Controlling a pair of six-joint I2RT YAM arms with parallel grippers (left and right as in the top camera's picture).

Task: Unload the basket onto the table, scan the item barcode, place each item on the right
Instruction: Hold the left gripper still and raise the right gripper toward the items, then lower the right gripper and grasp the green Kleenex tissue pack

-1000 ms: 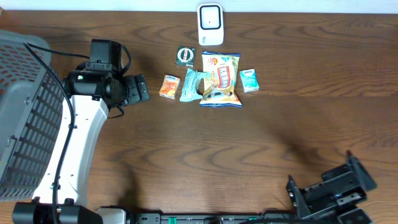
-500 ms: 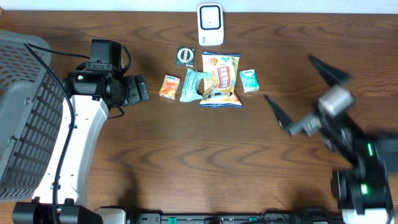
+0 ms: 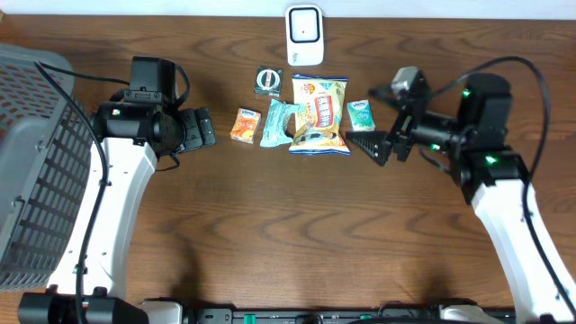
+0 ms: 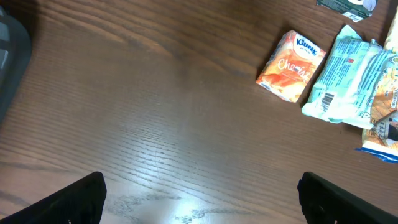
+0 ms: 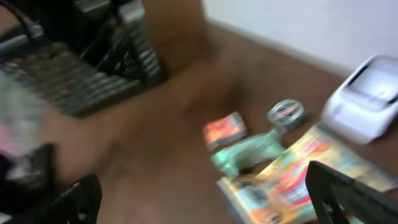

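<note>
Nothing is picked up yet; I'd call this the reach. The right gripper (image 3: pixel 385 119) hangs wide open just beside the mint box (image 3: pixel 361 116), gripping nothing. The left gripper (image 3: pixel 205 128), also wide and empty, sits near the orange pack (image 3: pixel 245 125). Both packs lie in the cluster just below the scanner (image 3: pixel 304 34). Next, a gripper must close on one and turn its barcode to the scanner.

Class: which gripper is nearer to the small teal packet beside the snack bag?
Right. The right gripper hangs open just right of the small teal packet; the left gripper is far across, beyond the snack bag.
</note>
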